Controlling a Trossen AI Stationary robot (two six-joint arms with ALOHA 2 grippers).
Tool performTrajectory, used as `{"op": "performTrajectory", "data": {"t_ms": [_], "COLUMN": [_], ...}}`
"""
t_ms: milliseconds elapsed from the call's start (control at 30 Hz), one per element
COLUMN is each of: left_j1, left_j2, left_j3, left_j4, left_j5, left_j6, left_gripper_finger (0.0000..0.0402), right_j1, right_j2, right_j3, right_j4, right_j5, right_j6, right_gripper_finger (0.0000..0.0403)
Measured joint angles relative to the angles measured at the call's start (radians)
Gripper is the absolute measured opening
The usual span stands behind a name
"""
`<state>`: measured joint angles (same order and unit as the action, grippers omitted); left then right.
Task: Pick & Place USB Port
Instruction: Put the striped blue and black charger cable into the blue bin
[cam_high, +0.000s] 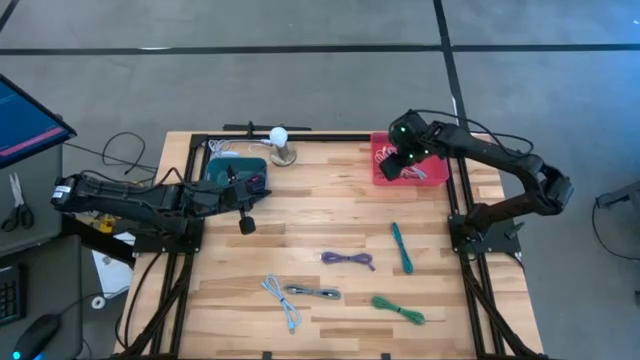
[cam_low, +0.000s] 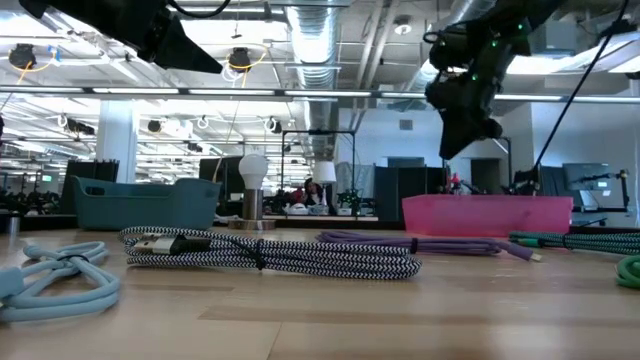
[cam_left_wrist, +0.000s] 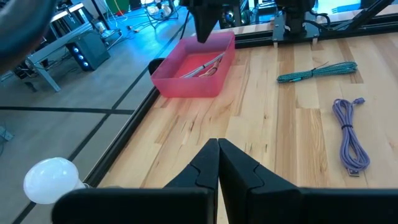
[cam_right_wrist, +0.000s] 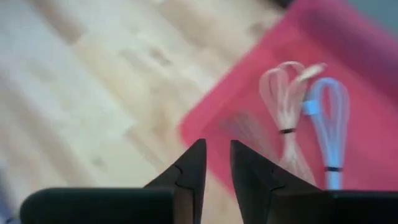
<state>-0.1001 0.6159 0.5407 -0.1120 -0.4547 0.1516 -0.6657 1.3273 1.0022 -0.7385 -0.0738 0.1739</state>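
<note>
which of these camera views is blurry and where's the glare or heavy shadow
Right wrist view: soft with motion blur, the pink bin and its coiled cables smeared. Low view: bright ceiling lights glare, leaving the right pincer a dark silhouette. High view: even light, faint shadows. Left wrist view: sharp on the purple cable, its own fingers dark.

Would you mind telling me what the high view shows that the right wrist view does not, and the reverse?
Only the high view shows the teal plastic bin, the white bulb lamp and five loose cables on the wooden table. The right wrist view shows more closely the coiled pale pink cable and light blue cable inside the bin. Both show the pink plastic bin with the right gripper above it, slightly open and empty.
</note>
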Motion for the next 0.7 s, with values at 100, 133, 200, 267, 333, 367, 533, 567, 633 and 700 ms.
{"op": "performTrajectory", "data": {"t_ms": [100,133,200,267,333,367,533,567,633,700], "left_j1": [0.0,0.0,0.0,0.0,0.0,0.0,0.0,0.0,0.0,0.0], "left_j2": [0.0,0.0,0.0,0.0,0.0,0.0,0.0,0.0,0.0,0.0], "left_j3": [0.0,0.0,0.0,0.0,0.0,0.0,0.0,0.0,0.0,0.0], "left_j4": [0.0,0.0,0.0,0.0,0.0,0.0,0.0,0.0,0.0,0.0], "left_j5": [0.0,0.0,0.0,0.0,0.0,0.0,0.0,0.0,0.0,0.0], "left_j6": [0.0,0.0,0.0,0.0,0.0,0.0,0.0,0.0,0.0,0.0], "left_gripper_finger": [0.0008,0.0008,0.0008,0.0008,0.0008,0.0008,0.0008,0.0008,0.0008,0.0008], "right_j1": [0.034,0.045,0.064,0.08,0.092,0.099,0.13,0.136,0.147,0.153], "right_j2": [0.0,0.0,0.0,0.003,0.003,0.003,0.003,0.003,0.003,0.003], "right_j3": [0.009,0.009,0.009,0.009,0.009,0.009,0.009,0.009,0.009,0.009], "right_j4": [-0.004,-0.004,0.005,0.041,0.088,0.104,0.143,0.15,0.172,0.208], "right_j5": [-0.033,-0.034,-0.034,-0.034,-0.034,-0.034,-0.034,-0.034,-0.033,-0.033], "right_j6": [0.0,0.001,0.0,-0.02,-0.03,-0.03,-0.032,-0.034,-0.056,-0.097], "right_gripper_finger": [0.0065,0.0065,0.0065,0.0066,0.0066,0.0066,0.0066,0.0066,0.0066,0.0066]}}
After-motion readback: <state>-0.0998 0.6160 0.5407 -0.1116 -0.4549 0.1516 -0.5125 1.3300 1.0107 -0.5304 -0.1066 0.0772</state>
